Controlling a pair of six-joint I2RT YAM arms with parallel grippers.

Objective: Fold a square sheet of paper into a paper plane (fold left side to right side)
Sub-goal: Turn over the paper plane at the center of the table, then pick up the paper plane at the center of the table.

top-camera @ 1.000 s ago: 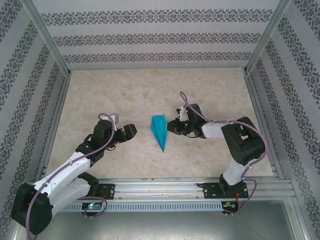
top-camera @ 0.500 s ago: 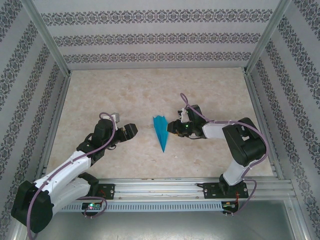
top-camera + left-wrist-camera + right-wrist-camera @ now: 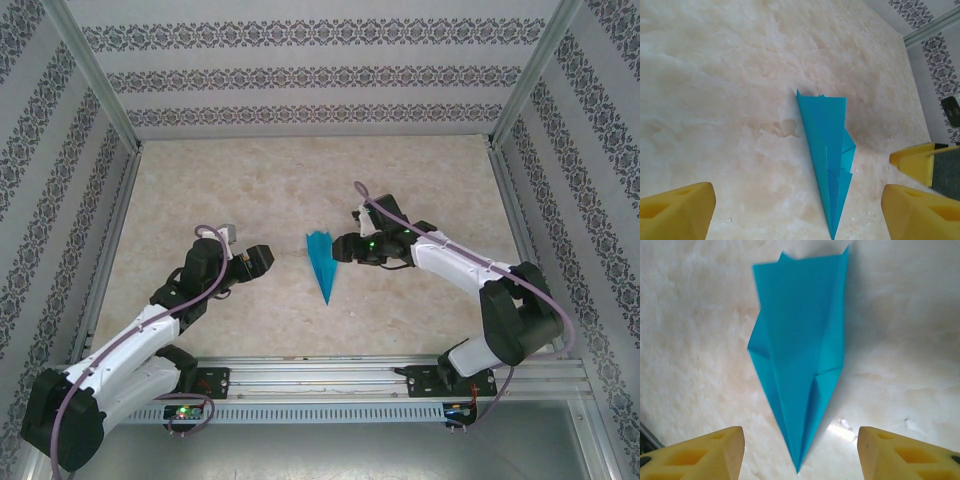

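The paper plane (image 3: pixel 321 262) is a narrow teal-blue dart with crease lines, lying flat on the marble table, its point toward the near edge. In the left wrist view the paper plane (image 3: pixel 829 150) lies ahead of my open left gripper (image 3: pixel 797 220), whose yellow fingers (image 3: pixel 680 215) touch nothing. From above, my left gripper (image 3: pixel 264 262) hovers a short way left of the dart. My right gripper (image 3: pixel 339 248) stands at the dart's right edge. Its yellow fingers (image 3: pixel 702 455) are spread wide in the right wrist view, with the paper plane (image 3: pixel 800 345) free on the table and its tip between them.
The marble table (image 3: pixel 200 190) is bounded by a metal frame and patterned walls (image 3: pixel 320 75). A yellow finger of the right gripper (image 3: pixel 914 161) shows at the right of the left wrist view. Both arm bases sit on the near rail (image 3: pixel 320 380).
The right gripper has gone from shut at the plane's right edge to open, letting the plane go. Its arm has stretched out, elbow swinging right. The left arm barely moved.
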